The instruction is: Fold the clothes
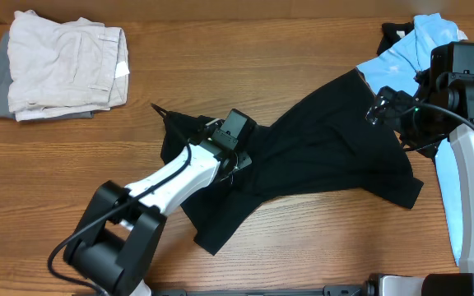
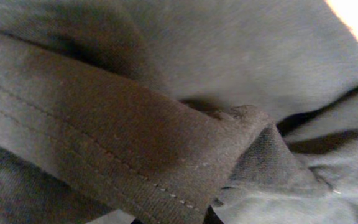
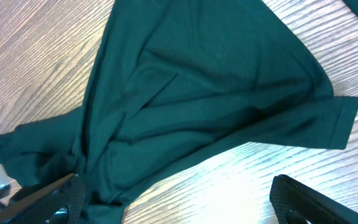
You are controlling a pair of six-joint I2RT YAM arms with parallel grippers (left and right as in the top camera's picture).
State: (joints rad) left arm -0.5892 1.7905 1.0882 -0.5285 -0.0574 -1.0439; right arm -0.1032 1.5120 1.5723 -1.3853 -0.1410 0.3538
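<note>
A black short-sleeved shirt (image 1: 319,148) lies crumpled in a diagonal across the table. My left gripper (image 1: 239,158) is pressed into its left part. In the left wrist view a stitched hem (image 2: 135,168) of the black shirt fills the frame right at the jaws, and the fingers are hidden by fabric; it is shut on the shirt. My right gripper (image 1: 378,109) hovers over the shirt's upper right end. It (image 3: 179,202) stands wide open, nothing between its fingers (image 3: 303,199), with the shirt (image 3: 197,93) below. A light blue polo (image 1: 418,45) lies at the far right.
A folded pile of beige and grey clothes (image 1: 64,70) sits at the back left. The light blue polo also shows beneath the right arm (image 1: 467,197). The wooden table (image 1: 303,247) shows bare in front of the shirt.
</note>
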